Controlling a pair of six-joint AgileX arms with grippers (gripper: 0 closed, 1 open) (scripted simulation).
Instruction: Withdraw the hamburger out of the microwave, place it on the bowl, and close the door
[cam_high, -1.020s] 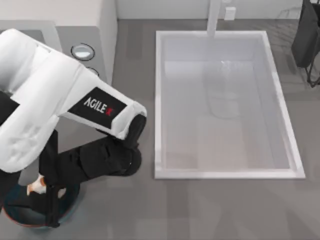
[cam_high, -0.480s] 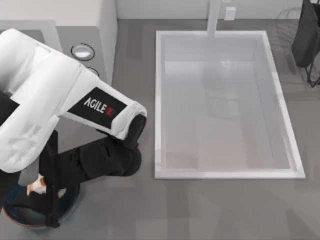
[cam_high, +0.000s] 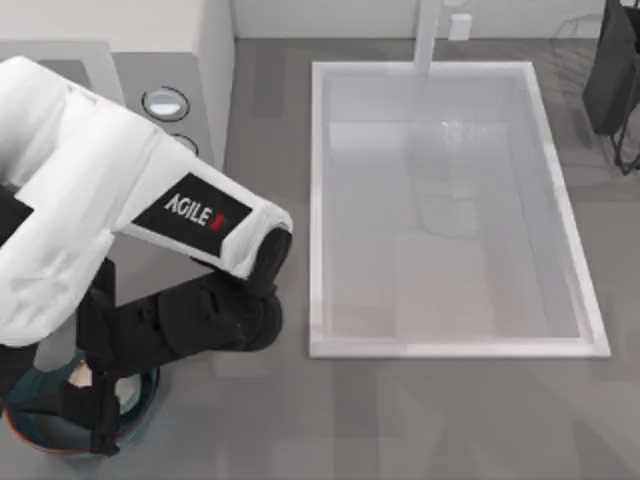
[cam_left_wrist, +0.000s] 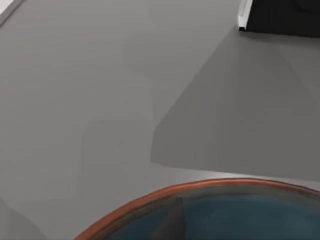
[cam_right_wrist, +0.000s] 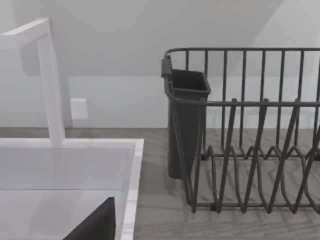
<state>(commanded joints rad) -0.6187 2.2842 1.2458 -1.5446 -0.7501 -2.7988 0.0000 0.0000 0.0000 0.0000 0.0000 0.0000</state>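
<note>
**Left arm lowered over the teal bowl at the table's near-left corner**

The teal bowl (cam_high: 140, 410) with its reddish-brown rim sits at the bottom-left of the top view. The left gripper (cam_high: 95, 405) hangs directly over it, its dark fingers reaching down inside the rim. A small cream and orange patch of the hamburger (cam_high: 82, 375) peeks out beside the gripper, within the bowl's outline; whether it rests on the bowl's floor or is held cannot be told. Whether the fingers are open or closed cannot be told either. In the left wrist view the bowl's rim and blue inside curve across the lower edge.

The microwave (cam_high: 190, 60), white with round silver-blue knobs (cam_high: 166, 102), stands at the top-left, largely hidden by the white AgileX arm.

A large white rectangular sink basin (cam_high: 450, 200) fills the middle and right of the grey table (cam_high: 400, 420), with a white faucet (cam_high: 428, 35) at its far edge. A dark wire dish rack (cam_right_wrist: 250, 130) with a cutlery cup (cam_right_wrist: 185, 125) stands at the far right. The right gripper (cam_high: 615, 75) is out of the top view, its camera facing the sink and rack; its finger state cannot be told.
</note>
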